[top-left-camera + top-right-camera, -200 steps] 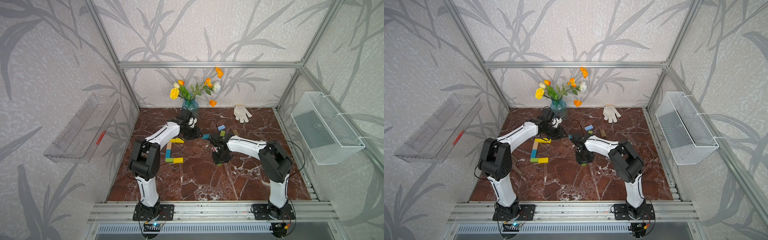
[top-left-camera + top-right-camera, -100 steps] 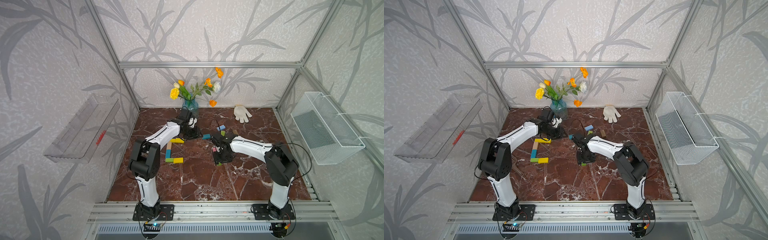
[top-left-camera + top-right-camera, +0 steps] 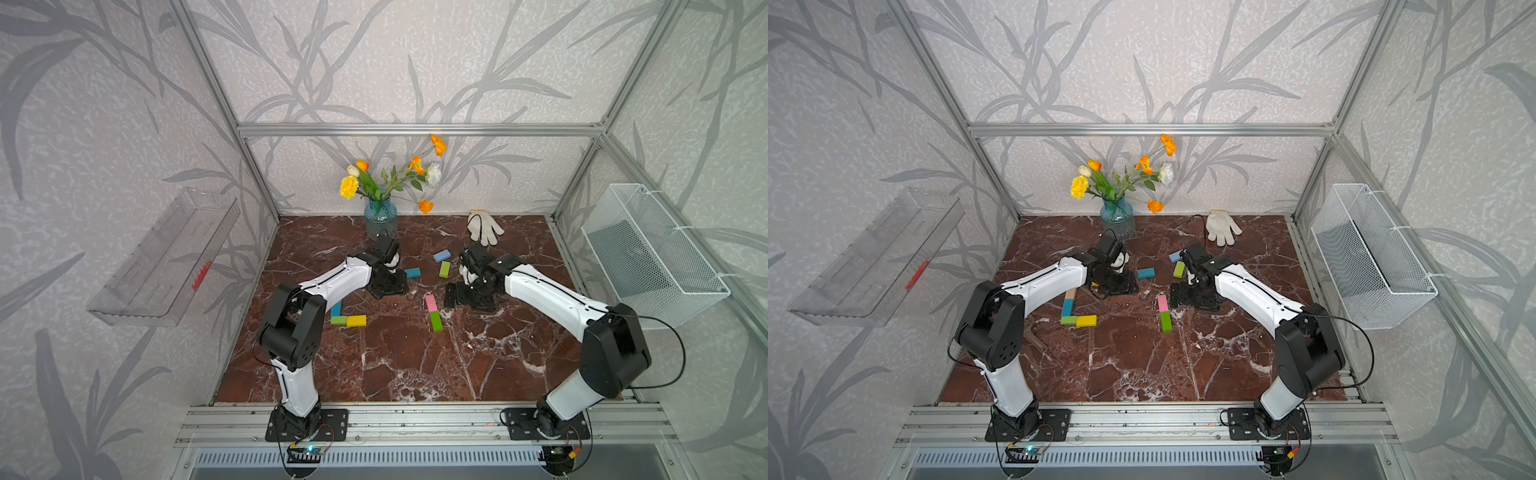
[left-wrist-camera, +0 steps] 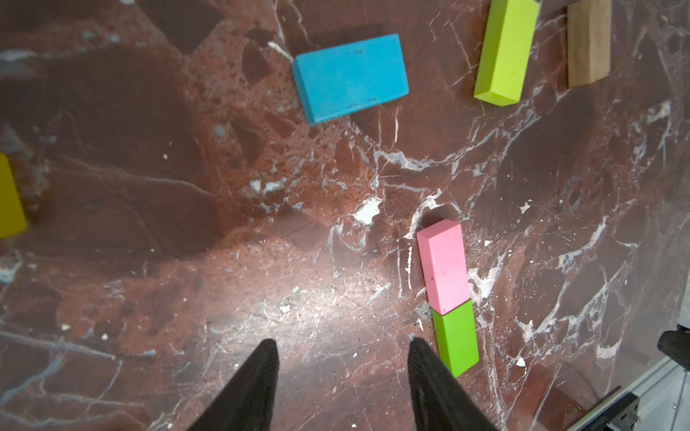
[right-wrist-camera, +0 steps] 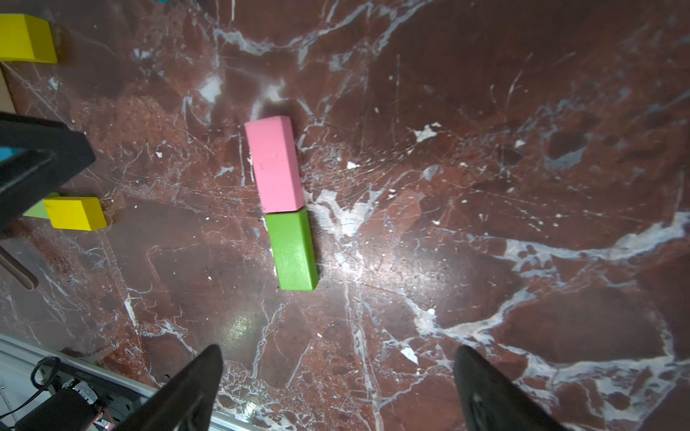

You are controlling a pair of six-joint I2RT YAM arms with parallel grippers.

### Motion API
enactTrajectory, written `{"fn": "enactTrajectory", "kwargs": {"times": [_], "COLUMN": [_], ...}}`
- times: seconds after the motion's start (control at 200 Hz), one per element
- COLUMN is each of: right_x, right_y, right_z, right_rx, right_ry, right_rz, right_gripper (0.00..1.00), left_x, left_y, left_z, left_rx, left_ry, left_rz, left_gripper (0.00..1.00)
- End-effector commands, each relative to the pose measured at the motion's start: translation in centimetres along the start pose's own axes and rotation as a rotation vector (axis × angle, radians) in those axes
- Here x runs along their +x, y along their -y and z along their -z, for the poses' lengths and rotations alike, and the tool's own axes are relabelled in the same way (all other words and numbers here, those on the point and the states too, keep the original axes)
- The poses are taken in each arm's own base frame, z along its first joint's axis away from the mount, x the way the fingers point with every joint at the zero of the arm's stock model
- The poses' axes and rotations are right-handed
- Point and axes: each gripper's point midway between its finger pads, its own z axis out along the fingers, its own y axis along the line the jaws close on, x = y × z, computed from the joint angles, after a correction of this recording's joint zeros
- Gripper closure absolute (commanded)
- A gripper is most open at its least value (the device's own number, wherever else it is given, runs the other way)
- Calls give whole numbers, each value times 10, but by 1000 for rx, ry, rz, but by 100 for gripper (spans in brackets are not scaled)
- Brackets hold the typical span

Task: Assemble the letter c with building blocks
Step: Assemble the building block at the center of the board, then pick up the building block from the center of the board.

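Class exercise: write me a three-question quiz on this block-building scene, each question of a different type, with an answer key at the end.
1. True or false: the pink block and the green block lie end to end, touching.
2. What does the right gripper hold? A) a blue block B) nothing C) a glove
3. What colour is the block touching the yellow block?
Key: 1 true; 2 B; 3 green.
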Motion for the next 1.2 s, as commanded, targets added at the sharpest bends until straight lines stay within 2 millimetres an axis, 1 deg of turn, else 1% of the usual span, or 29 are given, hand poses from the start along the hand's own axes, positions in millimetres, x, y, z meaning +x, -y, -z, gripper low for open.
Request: {"fn": "enactTrajectory", "kwargs": {"times": [0.0, 0.09, 0.175, 0.27, 0.39, 0.495, 0.625, 0.79, 0.855, 0.97, 1.195], "right_x": [8, 3, -2, -6, -8, -12, -15, -14, -15, -16, -14], "right_y": [9, 14, 17, 19, 23, 31, 41, 44, 45, 47, 47], "right_z": [3, 9, 13, 11, 4, 4, 7, 3, 2, 2, 1], "right_rx": [-17, -23, -40, -62, -70, -64, -70, -86, -88, -90, -107], "right_ry": [-61, -63, -46, -36, -50, -44, -42, -64, -68, -65, -62], "right_rz": [18, 22, 15, 5, 12, 4, -27, -35, -32, -43, -56], "right_gripper": [1, 1, 1, 1, 1, 1, 1, 1, 1, 1, 1], "left_x": [-21, -30, -41, -55, -69, -77, -87, -96, -99, -99, -96], "left_y": [2, 5, 3, 3, 7, 5, 8, 9, 11, 14, 19], "left_z": [17, 15, 15, 15, 7, -1, -12, -21, -24, -33, -56], "left_rx": [-78, -99, -136, -179, -206, -272, -320, -387, -382, -381, -359], "left_ry": [120, 138, 155, 172, 167, 155, 143, 123, 121, 100, 71], "left_rz": [39, 43, 46, 27, -4, -30, -61, -99, -95, -65, -37], "left_gripper": [1, 1, 1, 3, 9, 10, 10, 5, 5, 6, 8]}}
